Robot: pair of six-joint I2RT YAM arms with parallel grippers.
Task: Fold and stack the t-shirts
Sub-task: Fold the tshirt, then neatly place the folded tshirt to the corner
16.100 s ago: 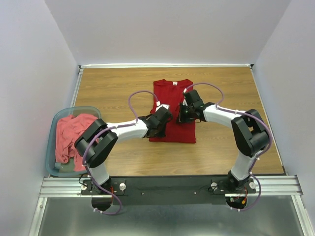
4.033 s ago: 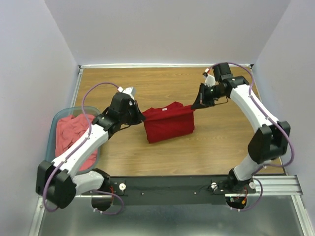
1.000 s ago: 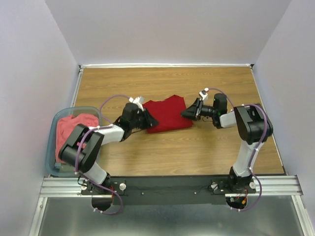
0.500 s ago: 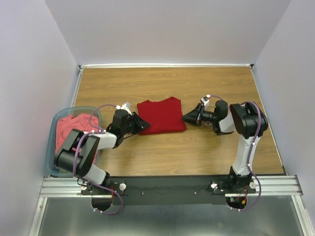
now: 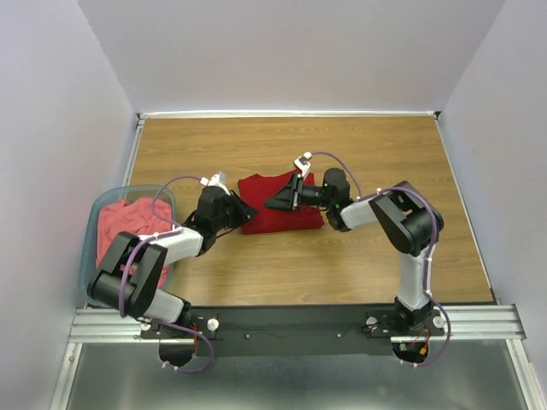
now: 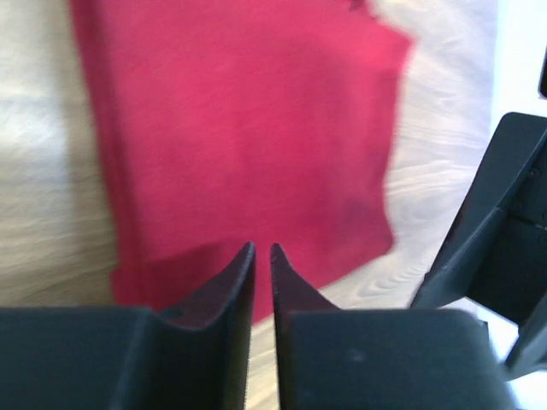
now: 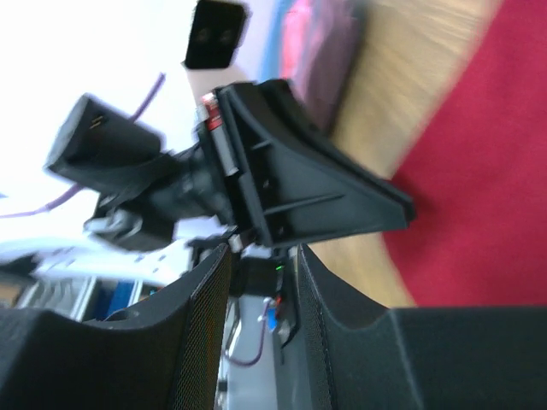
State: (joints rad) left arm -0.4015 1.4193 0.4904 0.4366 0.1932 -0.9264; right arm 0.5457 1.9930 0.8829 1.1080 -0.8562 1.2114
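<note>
A deep crimson t-shirt [image 5: 299, 218] lies folded into a small rectangle at the table's middle; it also shows in the left wrist view [image 6: 256, 128] and the right wrist view [image 7: 479, 196]. My left gripper [image 5: 249, 210] lies low at its left edge, jaws almost closed and empty, with the tips [image 6: 262, 249] over the cloth's near edge. My right gripper [image 5: 278, 199] lies over the shirt's top, pointing left at the left gripper [image 7: 299, 188], jaws a little apart with nothing between them [image 7: 263, 256]. A coral-pink t-shirt [image 5: 124, 231] lies crumpled in the tub.
The translucent blue-grey tub [image 5: 92, 224] stands at the table's left edge. White walls close the table at the back and both sides. The metal rail [image 5: 291, 323] with the arm bases runs along the near edge.
My right gripper has swung left from beside the shirt's right edge to above it. The folded shirt slid slightly left. My left gripper stayed at its left edge.
</note>
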